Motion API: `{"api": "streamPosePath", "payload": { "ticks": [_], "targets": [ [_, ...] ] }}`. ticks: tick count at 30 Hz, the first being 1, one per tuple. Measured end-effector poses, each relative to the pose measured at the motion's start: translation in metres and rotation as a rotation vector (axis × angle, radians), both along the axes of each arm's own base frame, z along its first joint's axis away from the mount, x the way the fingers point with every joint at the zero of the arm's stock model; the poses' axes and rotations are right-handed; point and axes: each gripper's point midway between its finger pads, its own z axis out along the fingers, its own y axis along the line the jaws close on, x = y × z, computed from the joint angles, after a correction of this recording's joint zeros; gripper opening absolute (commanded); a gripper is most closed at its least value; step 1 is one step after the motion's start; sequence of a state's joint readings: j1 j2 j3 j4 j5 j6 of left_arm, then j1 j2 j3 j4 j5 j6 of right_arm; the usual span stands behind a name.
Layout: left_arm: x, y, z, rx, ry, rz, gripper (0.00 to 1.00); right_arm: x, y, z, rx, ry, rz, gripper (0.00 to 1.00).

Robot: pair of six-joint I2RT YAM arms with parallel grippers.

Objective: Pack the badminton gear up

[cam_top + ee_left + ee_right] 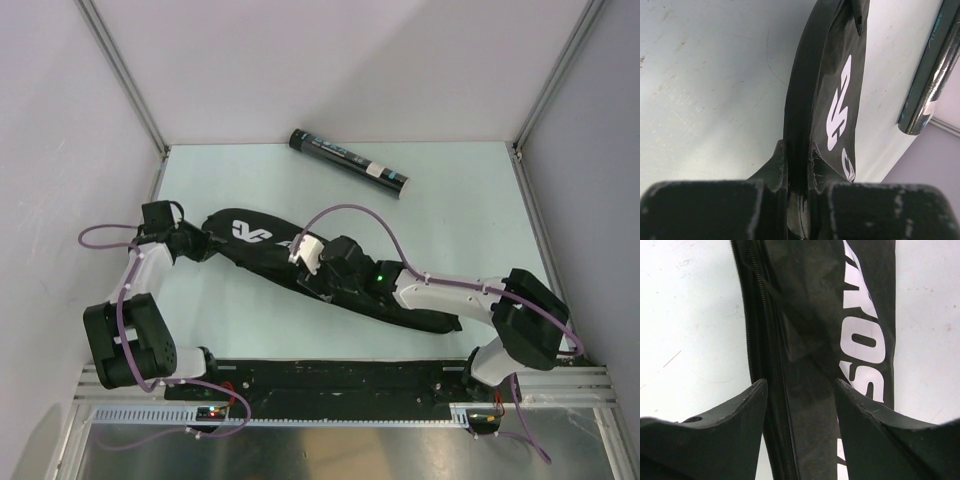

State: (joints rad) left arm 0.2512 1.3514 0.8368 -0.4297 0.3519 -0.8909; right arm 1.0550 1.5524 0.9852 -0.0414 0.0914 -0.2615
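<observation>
In the top external view, the long black bag (265, 250) is seen lying slantwise across the middle of the table (460, 230), its printed end toward the left. That end is held by the left gripper (192, 243), while the right gripper (305, 262) is set over the bag's middle. The table is pale and flat, closed in by 3 plain lilac walls (330, 60), with 2 metal frame posts (120, 75) at the far corners. A dark tube (348, 162) lies slantwise near the back wall, well apart from the bag and from both grippers.

In the left wrist view, the bag's edge is seen clamped in the narrow gap between the 2 fingers (700, 210), which are closed tight on the fabric. A white logo (840, 105) is shown on the bag's side. The tube is seen off to the right, with bare table between it and the bag.

In the right wrist view, the 2 fingers (725, 425) are held moderately wide apart. The bag's fabric and its zip (759, 325) run between and beneath them, and white lettering (865, 340) is seen to the right of the zip. Whether the pads touch the fabric cannot be told.
</observation>
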Motion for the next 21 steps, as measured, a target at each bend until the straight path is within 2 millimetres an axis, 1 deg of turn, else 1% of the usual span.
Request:
{"api": "streamPosePath", "payload": {
  "ticks": [2, 5, 8, 11, 14, 17, 20, 21],
  "targets": [
    [0.0, 0.0, 0.0, 0.0, -0.002, 0.001, 0.0, 0.004, -0.002, 0.001, 0.019, 0.023, -0.014, 0.53],
    [-0.001, 0.0, 0.001, 0.001, -0.003, 0.006, 0.0, 0.012, -0.007, -0.001, 0.032, 0.046, -0.038, 0.53],
    [-0.001, 0.0, 0.002, -0.001, -0.003, 0.01, 0.0, 0.02, -0.008, -0.007, 0.033, 0.057, -0.056, 0.57],
    [-0.001, 0.0, 0.002, 0.0, -0.005, 0.012, 0.0, 0.021, -0.006, -0.021, 0.015, 0.07, -0.054, 0.6],
    [-0.001, -0.001, 0.003, -0.003, -0.006, 0.014, 0.0, 0.023, -0.004, -0.032, -0.003, 0.071, -0.051, 0.61],
    [-0.004, -0.002, 0.001, -0.004, -0.002, 0.014, 0.0, 0.029, -0.001, -0.037, -0.005, 0.055, -0.051, 0.62],
    [-0.004, -0.003, 0.0, -0.008, -0.001, 0.015, 0.0, 0.037, -0.001, -0.039, -0.004, 0.032, -0.061, 0.6],
    [-0.004, -0.004, 0.001, -0.007, -0.002, 0.015, 0.0, 0.041, 0.0, -0.039, -0.005, 0.022, -0.066, 0.57]
  ]
}}
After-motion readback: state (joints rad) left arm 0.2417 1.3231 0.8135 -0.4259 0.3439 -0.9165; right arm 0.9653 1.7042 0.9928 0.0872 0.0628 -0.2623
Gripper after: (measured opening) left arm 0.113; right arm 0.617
